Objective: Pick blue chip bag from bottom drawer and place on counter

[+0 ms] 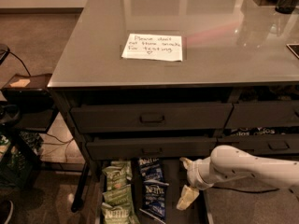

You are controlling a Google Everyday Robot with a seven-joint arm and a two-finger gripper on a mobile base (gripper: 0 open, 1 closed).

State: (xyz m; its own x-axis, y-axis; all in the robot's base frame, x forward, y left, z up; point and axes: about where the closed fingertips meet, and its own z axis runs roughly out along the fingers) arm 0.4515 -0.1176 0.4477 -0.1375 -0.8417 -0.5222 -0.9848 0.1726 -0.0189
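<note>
A small dark blue crinkly chip bag (155,197) with white lettering lies flat in the long dark grey metal bottom drawer (174,180), which is pulled out below the front edge of the large glossy grey counter (224,45), toward its front-left corner. A second blue bag (150,168) sits just behind it, closer to the cabinet. Light green snack bags (115,195) are stacked in a row just left of the blue ones. The cream two-finger gripper (187,181) on the white arm (252,164) hangs over the drawer's right part, just beside the blue bags, with its jaws spread and nothing between them. Above it are two shut dark drawers with recessed handles (152,118). A white handwritten paper note (153,46) lies on the counter left of centre.
</note>
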